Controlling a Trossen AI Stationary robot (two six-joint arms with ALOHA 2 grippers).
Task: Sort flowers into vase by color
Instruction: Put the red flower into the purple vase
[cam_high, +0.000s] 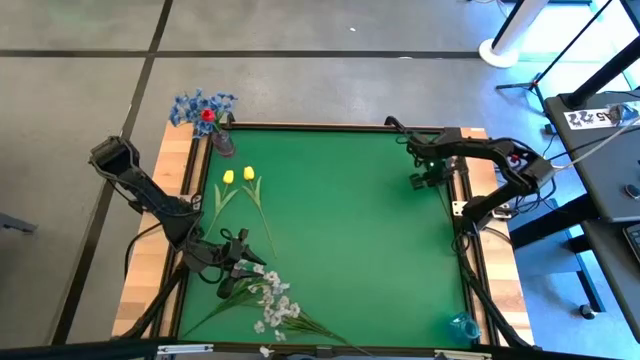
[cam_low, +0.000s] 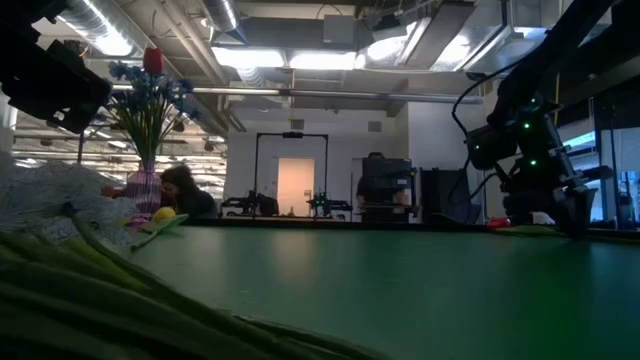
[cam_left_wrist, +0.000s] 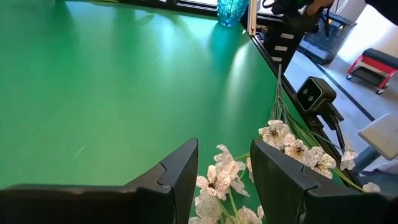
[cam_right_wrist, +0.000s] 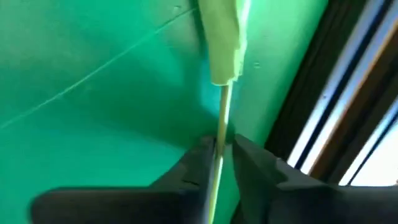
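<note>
- Left gripper (cam_left_wrist: 221, 180), fingers spread, is hovering over the white sprays (cam_left_wrist: 292, 146) near the table's (cam_high: 350, 200) front-left corner; it should close low on one stalk.
- Right gripper (cam_right_wrist: 221, 155) is pinching a thin stem (cam_right_wrist: 222, 106) at the right edge.

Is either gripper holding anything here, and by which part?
The right gripper pinches a thin stem just below a green leaf. The left gripper is open above the white flowers, holding nothing.

The green mat's (cam_high: 350, 210) middle lies open (white sprays (cam_high: 272, 305) crowd its near-left corner).
</note>
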